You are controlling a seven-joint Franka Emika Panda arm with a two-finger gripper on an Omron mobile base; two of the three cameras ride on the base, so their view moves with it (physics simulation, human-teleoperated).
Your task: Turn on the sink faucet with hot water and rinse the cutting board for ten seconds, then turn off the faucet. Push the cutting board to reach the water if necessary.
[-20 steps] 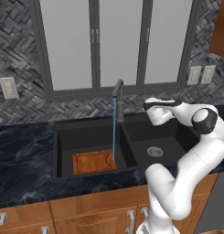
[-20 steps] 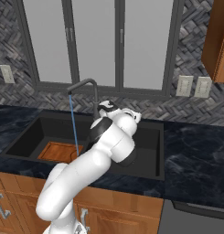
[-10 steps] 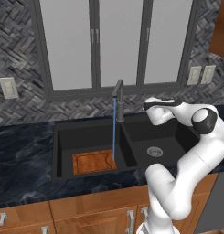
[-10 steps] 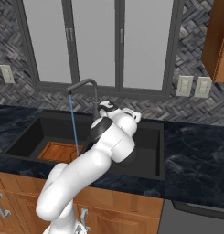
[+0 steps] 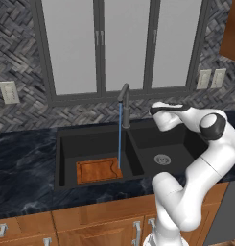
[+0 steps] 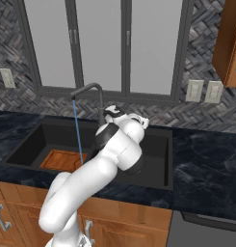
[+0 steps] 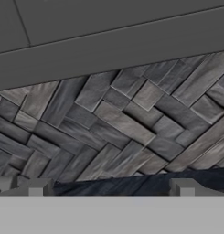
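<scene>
The dark grey sink faucet (image 5: 124, 102) (image 6: 97, 90) stands behind the divider of the black double sink (image 5: 66, 144) (image 6: 155, 144), its spout over the left basin. A thin blue stream of water (image 5: 120, 139) (image 6: 77, 130) falls straight down and lands at the right edge of the reddish-brown cutting board (image 5: 99, 170) (image 6: 61, 160), which lies flat in the left basin. My gripper (image 5: 156, 109) (image 6: 112, 112) (image 7: 111, 187) hangs over the right basin, just right of the faucet post and apart from it. It is open with nothing between its fingertips (image 7: 35, 186) and faces the tiled backsplash.
A round metal drain (image 5: 162, 159) sits in the right basin. Dark marble counter (image 5: 23, 163) (image 6: 206, 159) flanks the sink. A grey window frame (image 7: 113, 41) and herringbone backsplash (image 7: 122, 123) rise behind it, with outlets (image 5: 8, 92) (image 6: 203, 91) on the wall.
</scene>
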